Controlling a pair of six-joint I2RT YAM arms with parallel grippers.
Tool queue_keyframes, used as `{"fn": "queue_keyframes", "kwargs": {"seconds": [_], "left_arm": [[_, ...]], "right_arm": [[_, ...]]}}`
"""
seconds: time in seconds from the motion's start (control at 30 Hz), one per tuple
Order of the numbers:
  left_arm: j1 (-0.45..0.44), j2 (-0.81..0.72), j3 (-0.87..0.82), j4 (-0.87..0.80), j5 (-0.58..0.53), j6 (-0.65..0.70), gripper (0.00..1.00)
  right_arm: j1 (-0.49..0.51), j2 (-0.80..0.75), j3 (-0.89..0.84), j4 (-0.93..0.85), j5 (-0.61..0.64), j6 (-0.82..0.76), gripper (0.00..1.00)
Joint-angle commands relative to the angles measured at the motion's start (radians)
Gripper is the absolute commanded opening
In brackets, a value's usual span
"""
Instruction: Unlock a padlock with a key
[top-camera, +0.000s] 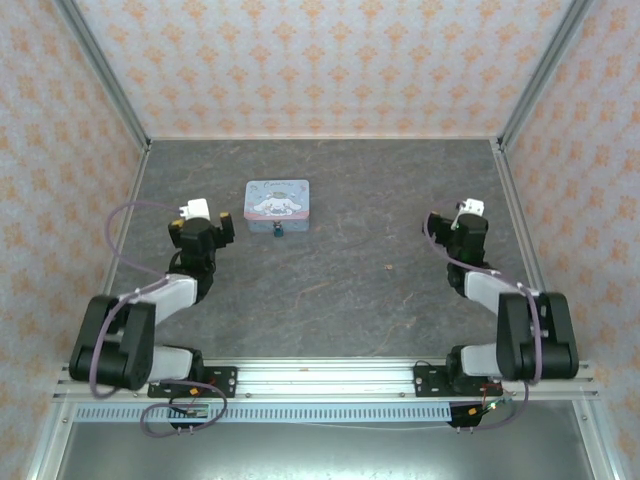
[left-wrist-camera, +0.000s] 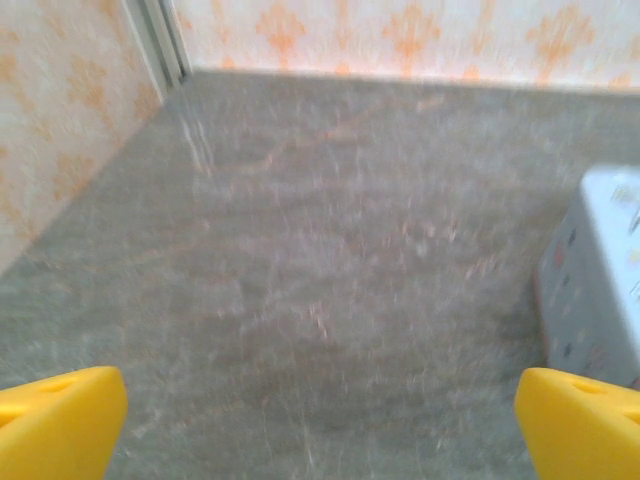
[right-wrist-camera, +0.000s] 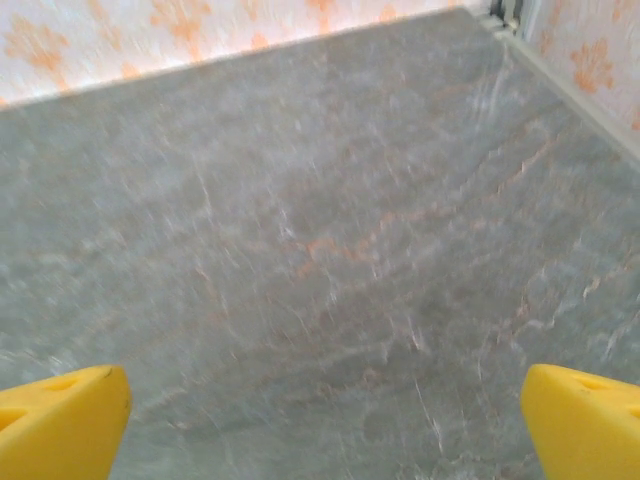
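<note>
Step in hand: nothing is gripped yet, so the first reach for the key and the padlock is judged to be the work at this moment.
Padlock (top-camera: 278, 230): a small teal body is seen on the counter (top-camera: 340, 300), touching or just beside the near edge of the pale blue tin (top-camera: 277, 206); which of the two cannot be told.
Key (top-camera: 388, 268): a tiny tan speck is seen alone on the bare counter, well apart from the padlock and nearer the right arm.
Left gripper (left-wrist-camera: 320, 420): the jaws are spread fully apart and nothing is held; the tin's side is seen at the right of the left wrist view.
Right gripper (right-wrist-camera: 320, 420): the jaws are spread fully apart and nothing is held; grey counter is seen between the yellow fingertips (right-wrist-camera: 60, 415).
Advice for the key: a flat, thin piece is best approached from straight above, with the fingertips brought down to the counter on either side before closing.
Advice for the padlock: the body is best steadied by the left gripper, with the tin not pushed.
Risk: the key is likely to slide or lie flat under the fingertips.
</note>
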Motion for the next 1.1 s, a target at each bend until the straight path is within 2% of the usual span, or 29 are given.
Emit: {"fn": "queue_keyframes", "kwargs": {"seconds": [0.0,0.17,0.33,0.47,0.6,0.83,1.07], "left_arm": [[0.008,-0.139,0.078,-0.234,0.034,-0.104,1.00],[0.008,-0.258,0.171,-0.525,0.209,-0.390,1.00],[-0.050,-0.310,0.146,-0.595,0.388,-0.590,1.00],[-0.175,-0.325,0.095,-0.552,0.393,-0.676,1.00],[-0.251,-0.286,0.084,-0.508,0.375,-0.714,1.00],[-0.277,-0.213,0.124,-0.500,0.359,-0.713,1.00],[-0.289,-0.201,0.125,-0.504,0.344,-0.718,1.00]], "right_arm": [[0.032,-0.107,0.075,-0.232,-0.069,0.042,1.00],[0.171,-0.224,0.148,-0.506,-0.097,0.061,0.93],[0.316,-0.264,0.203,-0.772,-0.056,0.135,0.81],[0.403,-0.199,0.240,-0.927,-0.029,0.191,0.71],[0.477,-0.074,0.326,-1.011,0.015,0.187,0.68],[0.512,0.170,0.433,-1.063,0.036,0.209,0.57],[0.520,0.290,0.478,-1.053,0.034,0.229,0.53]]}}
